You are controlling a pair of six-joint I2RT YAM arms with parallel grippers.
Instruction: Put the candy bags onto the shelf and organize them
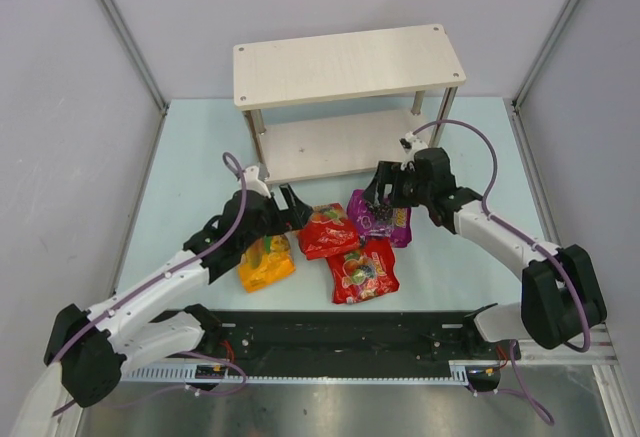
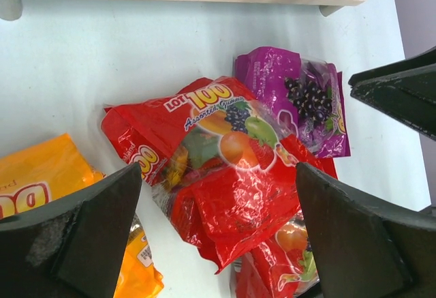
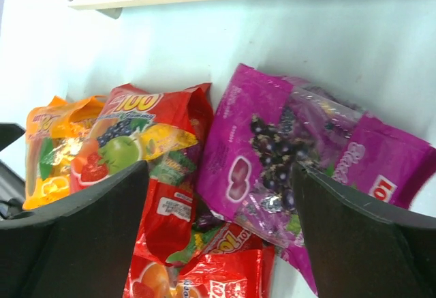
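Candy bags lie in a loose cluster on the pale blue table [image 1: 450, 257], all four short of the shelf. Nearest the arm bases are the orange-yellow bag [image 1: 266, 263] on the left and one red bag [image 1: 363, 271] to its right, apart from each other. Just behind them the second red bag [image 1: 328, 231] touches the near red bag's far edge. The purple bag [image 1: 380, 219] lies to its right, against it.

The left gripper [image 1: 298, 209] hangs at the second red bag's left edge with its jaws spread wide. In the left wrist view its fingers [image 2: 88, 236] frame that bag. The right gripper [image 1: 377, 195] is over the purple bag's far end, jaws likewise apart. In its wrist view the fingers [image 3: 354, 236] sit on either side of the grape picture, and whether they touch the bag cannot be told.

Farthest back stands the shelf [image 1: 350, 62], its lower board just beyond the purple bag.
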